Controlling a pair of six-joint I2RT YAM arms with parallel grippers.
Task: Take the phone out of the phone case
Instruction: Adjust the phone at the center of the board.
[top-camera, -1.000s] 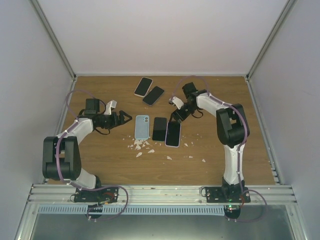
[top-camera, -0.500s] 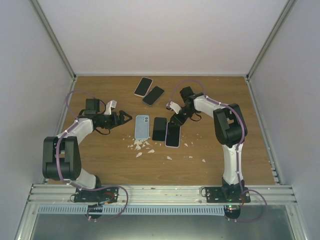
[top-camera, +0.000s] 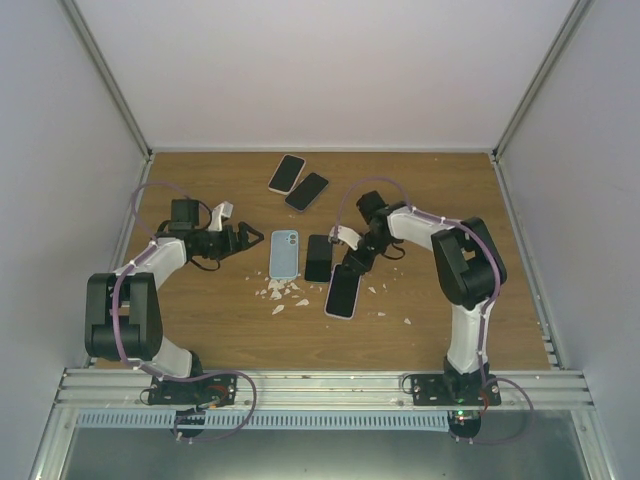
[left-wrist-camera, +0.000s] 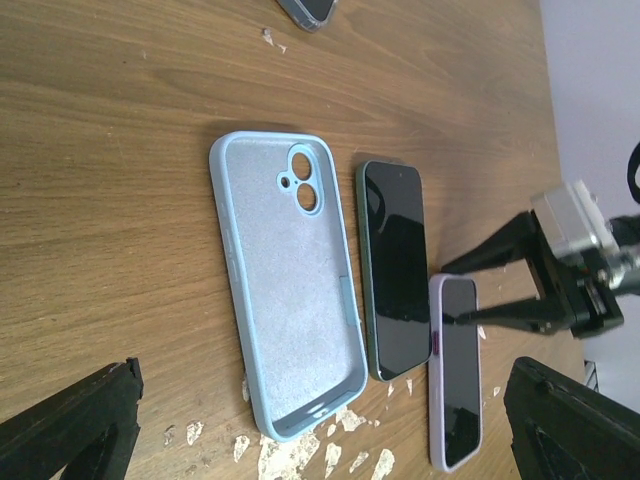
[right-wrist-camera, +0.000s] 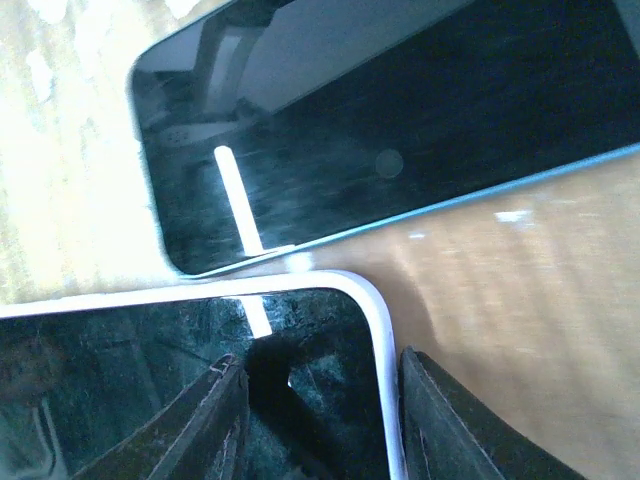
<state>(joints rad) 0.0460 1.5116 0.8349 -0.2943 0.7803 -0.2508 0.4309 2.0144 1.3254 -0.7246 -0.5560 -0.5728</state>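
Note:
A phone in a pale lilac case (top-camera: 341, 294) lies tilted on the wooden table, screen up; it also shows in the left wrist view (left-wrist-camera: 458, 385) and the right wrist view (right-wrist-camera: 150, 390). My right gripper (top-camera: 352, 263) is partly shut and straddles the case's far corner (right-wrist-camera: 320, 420), with one finger (right-wrist-camera: 215, 425) on the screen and the other (right-wrist-camera: 445, 425) outside the rim. A bare dark phone (top-camera: 319, 257) and an empty light blue case (top-camera: 284, 253) lie beside it. My left gripper (top-camera: 245, 240) is open and empty, just left of the blue case (left-wrist-camera: 285, 310).
Two more phones (top-camera: 286, 173) (top-camera: 307, 190) lie at the back of the table. White scraps (top-camera: 285, 292) are scattered near the blue case's near end. Grey walls close in both sides.
My right gripper has moved nearer, dragging the lilac-cased phone nearer and turning it slightly askew. The left arm has not moved.

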